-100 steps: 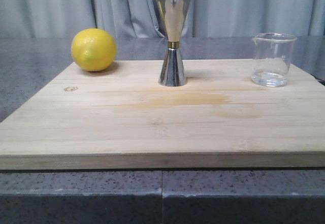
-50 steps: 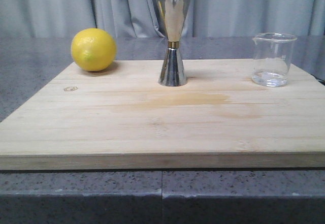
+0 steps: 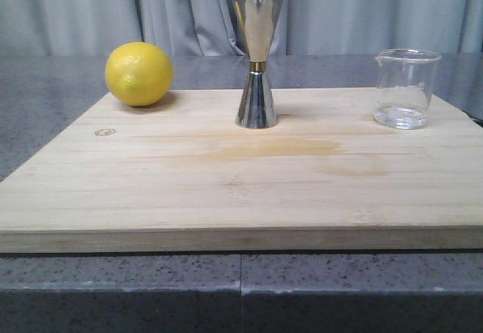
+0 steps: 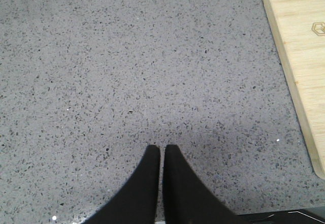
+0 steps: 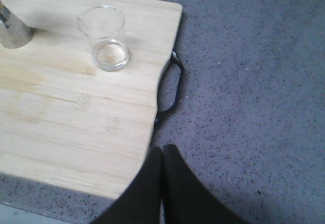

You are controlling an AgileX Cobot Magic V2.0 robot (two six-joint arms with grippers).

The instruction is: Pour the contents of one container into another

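Right gripper (image 5: 162, 155), fingers pressed together, hangs over the grey surface (image 5: 244, 82) just off the wooden board's (image 5: 61, 127) handle end. Ahead of it on the board, the upright glass beaker (image 5: 105, 37) is nearest; the steel jigger (image 3: 256, 57) stands farther along. Left gripper (image 4: 162, 155), also closed, is well apart. Nothing has shifted from the earlier frames.

We see a grey speckled stone tabletop (image 3: 45, 106) with a seam running along its front edge. Behind it, pale grey-blue curtains (image 3: 362, 12) hang in soft vertical folds across the whole background. The light is even and soft.
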